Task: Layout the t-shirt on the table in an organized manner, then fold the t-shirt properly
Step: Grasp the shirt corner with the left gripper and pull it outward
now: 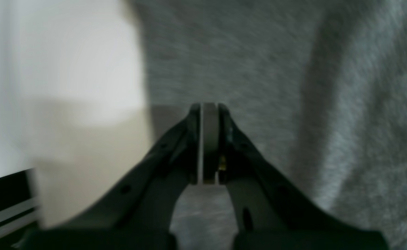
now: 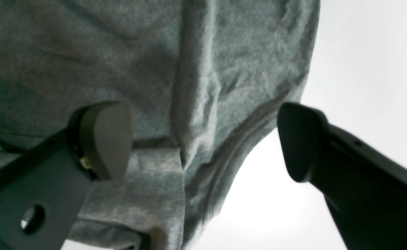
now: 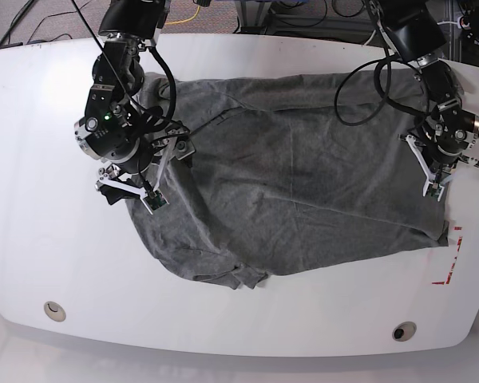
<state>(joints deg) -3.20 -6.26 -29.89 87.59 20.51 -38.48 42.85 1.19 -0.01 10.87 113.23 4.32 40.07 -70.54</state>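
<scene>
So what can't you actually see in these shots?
- Left wrist view: blur hides whether the shut left hand pinches the heather-grey knit t-shirt.
- Base view: the right hand hides part of the shirt.
- Base view: the shirt covers part of the glossy white table.

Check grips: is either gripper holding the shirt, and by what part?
Left gripper is shut at the t-shirt's side edge; whether cloth is pinched cannot be told. Right gripper is open over a hem edge, holding nothing.

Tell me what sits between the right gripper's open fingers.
In the right wrist view, the t-shirt, its ribbed hem edge, lies between the right gripper's fingers.
</scene>
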